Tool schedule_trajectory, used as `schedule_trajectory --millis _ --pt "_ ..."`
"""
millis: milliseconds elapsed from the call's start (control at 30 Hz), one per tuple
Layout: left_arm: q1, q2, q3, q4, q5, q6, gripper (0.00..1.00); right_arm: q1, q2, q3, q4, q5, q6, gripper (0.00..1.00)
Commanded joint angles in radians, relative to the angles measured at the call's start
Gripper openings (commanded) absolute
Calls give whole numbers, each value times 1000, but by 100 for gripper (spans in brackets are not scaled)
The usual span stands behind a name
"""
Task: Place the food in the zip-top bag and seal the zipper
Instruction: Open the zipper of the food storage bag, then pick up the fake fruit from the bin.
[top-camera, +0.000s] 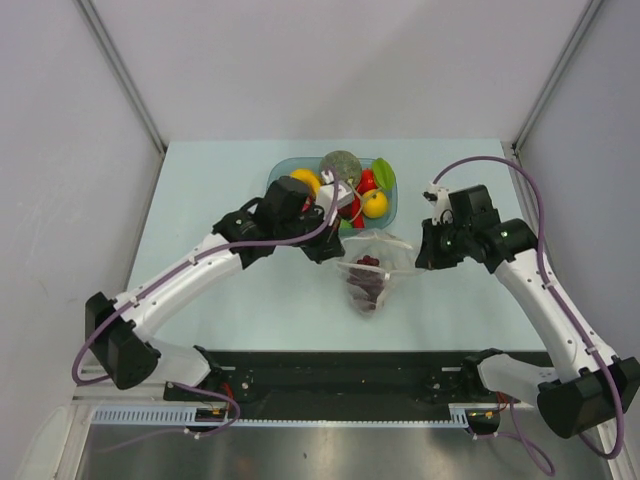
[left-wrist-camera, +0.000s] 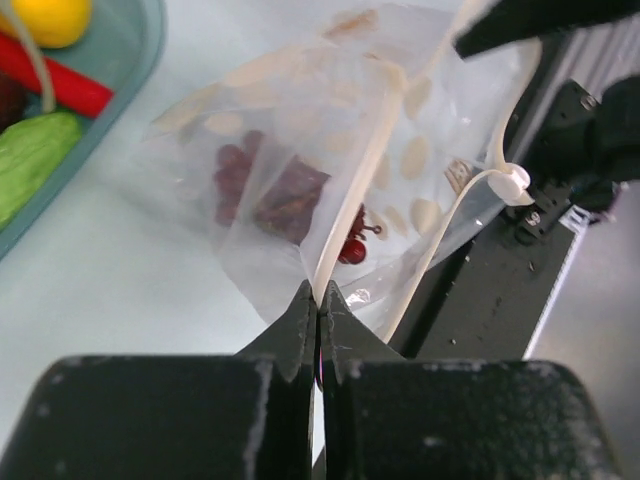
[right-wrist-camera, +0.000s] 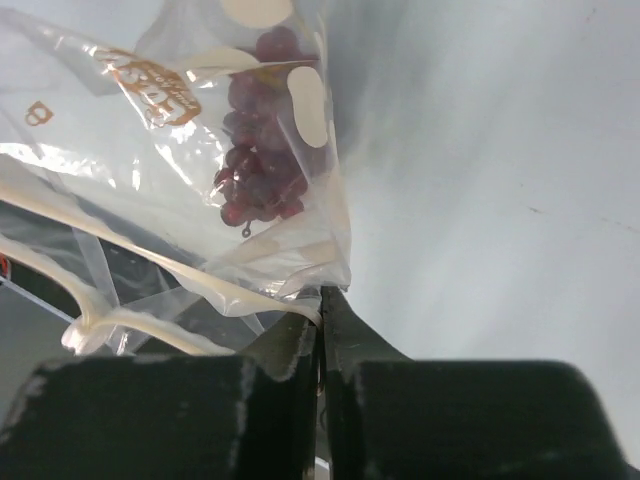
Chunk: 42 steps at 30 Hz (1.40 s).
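Now | grapes (top-camera: 368, 285) in zip-top bag (top-camera: 396, 254) | ball (top-camera: 340, 163) in bowl (top-camera: 276, 171) | both jaws pinching bag edge

One bag (top-camera: 396, 250); seemingly one grape bunch (top-camera: 368, 285)

The clear dotted bag (top-camera: 395, 255) holds dark red grapes (top-camera: 368, 283), zipper strips (left-wrist-camera: 363, 190) parted; grey-green ball (top-camera: 341, 164) lies outside

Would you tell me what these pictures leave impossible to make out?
Left claw: tips hidden under its own wrist in the top view.
Blue bowl: contents partly covered by the left arm from above; cut by the frame edge in the left wrist view.
Orange lettering on the zip-top bag: too blurred in the right wrist view.
Grapes: count lost behind creased plastic.
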<state>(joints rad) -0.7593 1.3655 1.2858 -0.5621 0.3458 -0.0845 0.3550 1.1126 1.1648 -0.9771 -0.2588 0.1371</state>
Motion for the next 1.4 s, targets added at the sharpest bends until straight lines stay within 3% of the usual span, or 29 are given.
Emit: schedule_trajectory --millis 0,33,100,133,200,233,333,533,667,767,867,1200,1367 --pt "-3 61 36 -41 129 51 0 -39 16 15 -8 24 -33 0" --pt "-3 88 40 -42 137 49 2 -50 24 24 -15 -3 -42 0" --pt "0 104 66 -12 139 63 21 -57 21 33 -21 -40 -65 0" --pt "21 100 76 4 140 69 38 -59 18 33 -28 -37 -70 0" --pt "61 90 105 88 165 81 57 -85 6 18 -34 -31 -76 0" --pt "102 86 115 122 173 83 72 -97 4 12 -37 -39 -74 0" --pt "146 92 144 250 176 233 90 -125 0 1 -29 -63 -53 0" --pt "146 187 86 487 170 762 91 -140 9 4 18 -129 -7 0" --pt "144 334 148 400 165 1207 86 -143 20 13 9 -117 -16 0" --pt "143 444 185 409 125 1381 82 -146 33 19 8 -120 -11 0" --pt "143 561 289 315 81 1504 78 -152 42 26 14 -129 -1 0" --pt "132 762 337 439 -42 1692 69 -171 65 19 25 -155 7 0" --pt "130 813 365 505 -71 1709 56 -171 75 33 31 -160 10 0"
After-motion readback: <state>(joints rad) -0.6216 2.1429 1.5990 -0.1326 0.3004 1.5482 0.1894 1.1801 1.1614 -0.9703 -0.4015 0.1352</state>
